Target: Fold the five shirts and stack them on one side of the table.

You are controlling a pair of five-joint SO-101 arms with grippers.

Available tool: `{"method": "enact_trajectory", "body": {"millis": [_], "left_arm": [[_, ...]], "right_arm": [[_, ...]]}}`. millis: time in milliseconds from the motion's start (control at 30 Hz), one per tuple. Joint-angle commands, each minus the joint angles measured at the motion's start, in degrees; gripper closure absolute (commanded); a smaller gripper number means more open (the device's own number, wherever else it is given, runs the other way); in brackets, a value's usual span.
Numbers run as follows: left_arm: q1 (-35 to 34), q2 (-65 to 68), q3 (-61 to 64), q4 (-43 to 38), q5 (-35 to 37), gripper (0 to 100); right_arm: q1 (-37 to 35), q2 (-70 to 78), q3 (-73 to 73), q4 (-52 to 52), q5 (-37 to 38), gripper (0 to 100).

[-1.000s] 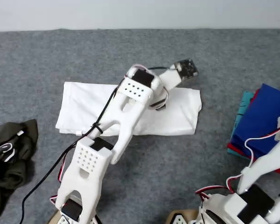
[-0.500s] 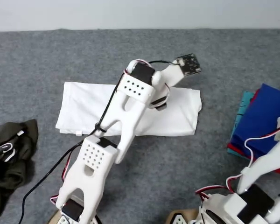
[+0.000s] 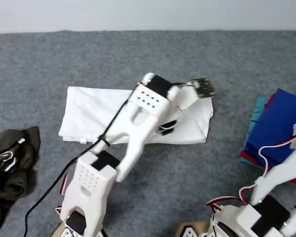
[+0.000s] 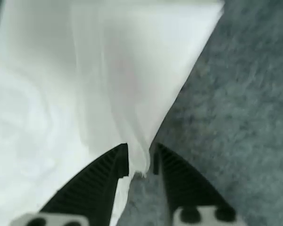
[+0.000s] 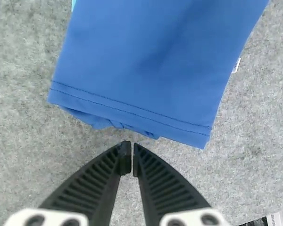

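A white shirt lies folded into a long strip across the middle of the grey table. My left arm stretches over it, and my left gripper sits low at the strip's right part. In the left wrist view my left gripper is closing on a fold of the white shirt near its edge, with cloth between the fingertips. A folded blue shirt tops a stack at the table's right side. My right gripper hangs shut and empty just in front of the blue shirt.
Red and teal folded shirts peek out under the blue one. A crumpled dark olive shirt lies at the left edge. My right arm stands at the near right corner. Bare grey carpet spreads in front.
My left arm's wrist has swung toward the near side over the white shirt. The right arm and the stack have not moved.
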Motion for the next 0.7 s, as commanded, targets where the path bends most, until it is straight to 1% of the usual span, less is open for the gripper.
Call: {"method": "enact_trajectory", "body": {"millis": [0,233,400,467,567,667], "left_arm": [[-4.84,-0.97,1.89,-1.32,-2.73,94],[-10.90,8.62,1.80,-7.21,-2.81,93],[-11.08,11.43,0.22,-7.47,-2.73,93],[-10.90,11.16,-2.59,-5.36,-2.64,93],[-10.02,9.58,-10.33,0.88,-2.46,93],[-8.26,6.24,-13.58,1.76,0.44,93]], "right_arm": [[0.04,-2.77,-3.16,0.40,-0.44,98.3],[0.04,-2.68,-3.16,0.40,-0.44,98.3],[0.04,-2.86,-3.16,0.40,-0.44,98.3],[0.04,-2.95,-3.16,0.40,-0.44,98.3],[0.04,-3.03,-3.16,0.40,-0.44,98.3],[0.04,-3.03,-3.16,1.01,-0.44,98.3]]}}
